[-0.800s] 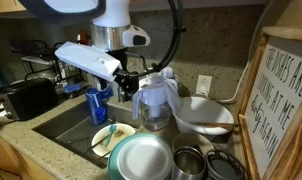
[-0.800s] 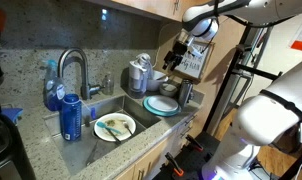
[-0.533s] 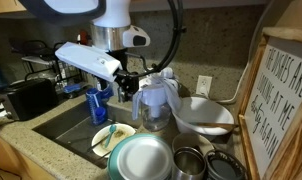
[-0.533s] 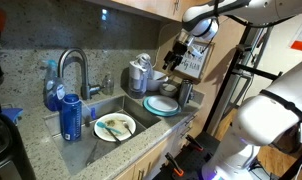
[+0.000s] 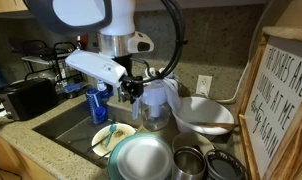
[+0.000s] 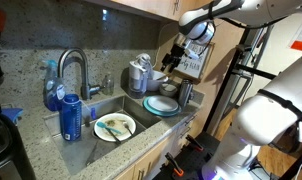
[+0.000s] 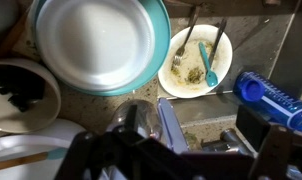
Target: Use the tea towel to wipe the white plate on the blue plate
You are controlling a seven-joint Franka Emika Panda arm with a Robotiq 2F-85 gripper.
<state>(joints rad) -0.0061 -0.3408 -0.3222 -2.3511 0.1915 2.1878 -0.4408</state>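
The pincer (image 5: 133,88) hangs above the far edge of the sink (image 5: 69,122), just left of the tea towel (image 5: 157,94). The towel is draped over a tall container standing on the tabletop (image 5: 36,150) behind the plates. Whether the pincer touches the cloth cannot be told, but it is open: in the wrist view its parts are wide apart along the bottom edge.

The white plate (image 5: 142,157) sits inside the blue plate (image 5: 115,165) at the near edge of the tabletop, right of the sink and well apart from the pincer. In the wrist view the pair fills the upper left, with the blue rim showing along the right and lower edges of the white plate (image 7: 94,42).

In the sink lies 1 dirty plate (image 7: 200,62) holding a fork and a blue utensil. A blue bottle (image 5: 96,101) stands at the far side of the sink, close to the left of the pincer. A white bowl (image 5: 204,116) rests right of the towel, with metal cups (image 5: 188,162) nearer, and a framed sign (image 5: 286,100) leans at the far right. In an exterior view a faucet (image 6: 73,68) rises behind the sink, and a blue soap bottle (image 6: 71,118) stands beside it.
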